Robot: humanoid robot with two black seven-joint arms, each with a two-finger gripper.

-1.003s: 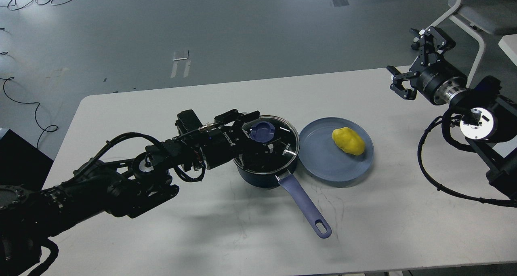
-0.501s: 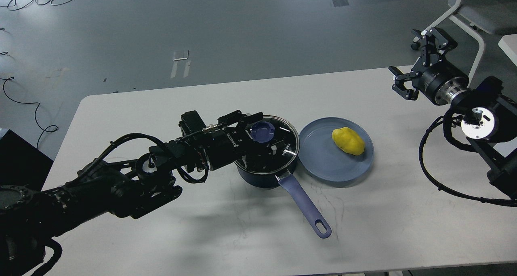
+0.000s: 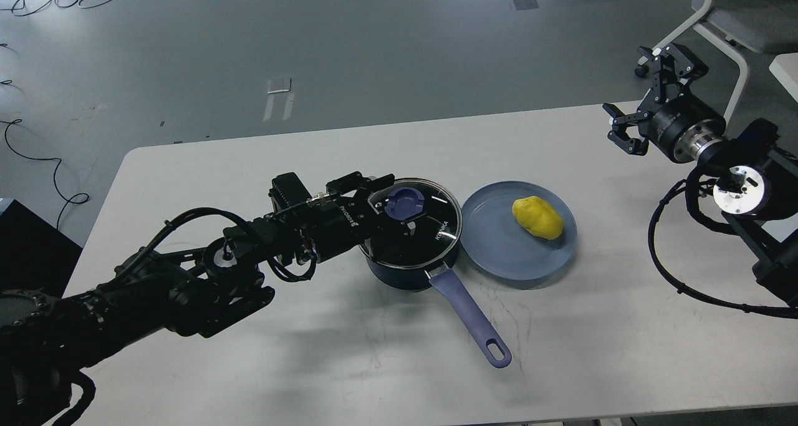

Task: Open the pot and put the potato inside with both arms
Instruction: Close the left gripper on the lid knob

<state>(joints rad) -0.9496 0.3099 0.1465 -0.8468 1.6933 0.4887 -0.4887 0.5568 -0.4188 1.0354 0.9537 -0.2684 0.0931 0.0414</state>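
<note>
A dark blue pot (image 3: pixel 408 270) with a long blue handle (image 3: pixel 472 320) stands mid-table, with a glass lid (image 3: pixel 436 217) on it. The lid has a blue knob (image 3: pixel 404 203). My left gripper (image 3: pixel 395 201) lies over the lid, open, with one finger on each side of the knob; I cannot tell if they touch it. A yellow potato (image 3: pixel 537 217) lies on a grey-blue plate (image 3: pixel 499 257) right of the pot. My right gripper (image 3: pixel 628 95) is open and empty, raised above the table's far right corner, well away from the potato.
The white table (image 3: pixel 249 351) has bare surface in front of and to the left of the pot. A white chair (image 3: pixel 729 20) stands behind the right arm. Cables (image 3: pixel 37 158) lie on the floor at the left.
My left gripper pushed slightly forward over the lid, then drew back a little to the left. My right gripper drifted slightly right. Pot, lid and potato have not moved.
</note>
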